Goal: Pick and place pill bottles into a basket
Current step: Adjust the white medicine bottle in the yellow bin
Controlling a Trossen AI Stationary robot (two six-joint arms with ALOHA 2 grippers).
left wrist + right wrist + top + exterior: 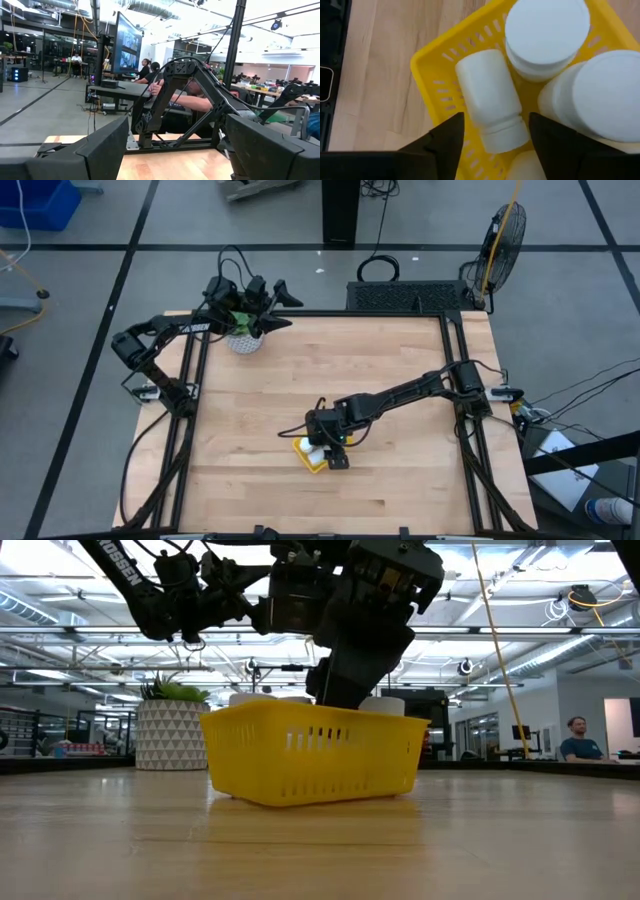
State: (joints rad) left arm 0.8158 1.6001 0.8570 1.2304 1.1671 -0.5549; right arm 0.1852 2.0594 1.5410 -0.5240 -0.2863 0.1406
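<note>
A: From above, where is everything?
B: The yellow basket [312, 455] sits on the wooden table [400, 380] near the middle, toward the front edge. The right gripper [332, 454] hangs right over it, so only a corner of the basket shows. The left gripper [268, 302] waits far back by the plant pot [243, 340].

A: And at table height?
B: The basket [312, 752] rests flat on the wood, with white bottle tops [380, 705] just clearing its rim. The right arm comes down into it from above. The plant pot [172, 735] stands well behind.

A: The left wrist camera?
B: The left gripper [175, 150] has its fingers spread wide with nothing between them, facing the table's frame and people in the room beyond.

A: The right wrist camera?
B: The right gripper [495, 137] has its fingers parted on either side of a pill bottle [492, 102] lying on its side in the basket [432, 75]; they stand apart from it. Two more bottles [547, 35] stand upright beside it, touching one another
</note>
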